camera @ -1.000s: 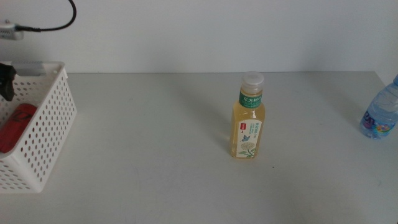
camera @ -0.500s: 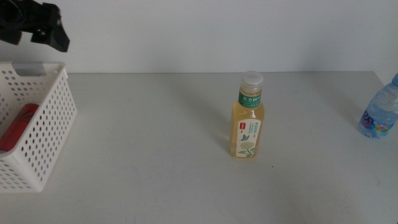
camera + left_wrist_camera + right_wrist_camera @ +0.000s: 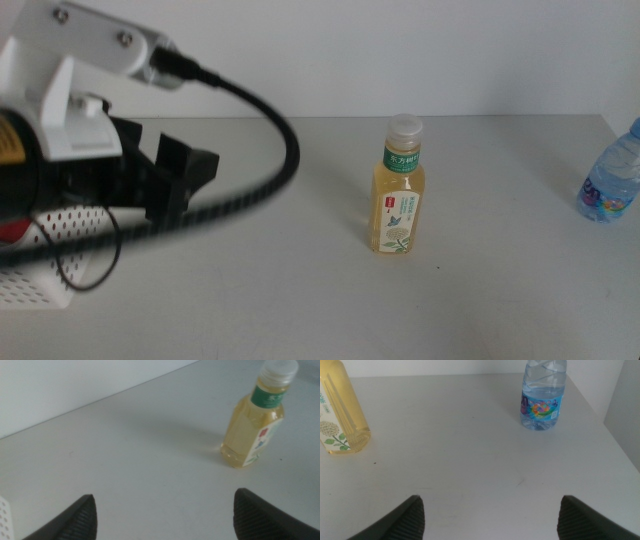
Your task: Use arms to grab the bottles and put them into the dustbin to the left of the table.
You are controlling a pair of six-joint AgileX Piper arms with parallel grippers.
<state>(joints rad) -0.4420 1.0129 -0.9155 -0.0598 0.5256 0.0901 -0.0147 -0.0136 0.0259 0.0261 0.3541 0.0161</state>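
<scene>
The yellow tea bottle point(image 3: 399, 190) stands upright mid-table; it also shows in the left wrist view point(image 3: 255, 422) and the right wrist view point(image 3: 337, 415). The clear water bottle point(image 3: 610, 183) stands at the table's right edge, and shows in the right wrist view point(image 3: 542, 394). My left gripper point(image 3: 190, 185) is open and empty, high over the table left of the tea bottle and well apart from it. The left arm hides most of the white dustbin point(image 3: 40, 288). A bit of the red can point(image 3: 10, 232) shows inside it. My right gripper point(image 3: 492, 522) is open and empty, short of the water bottle.
The left arm's white housing point(image 3: 85, 60) and black cable point(image 3: 270, 120) loop over the left of the table. A wall runs along the table's back edge. The table's right edge lies just past the water bottle.
My left arm has swung from above the dustbin rightward and up over the table, now covering most of the dustbin. The bottles have not moved.
</scene>
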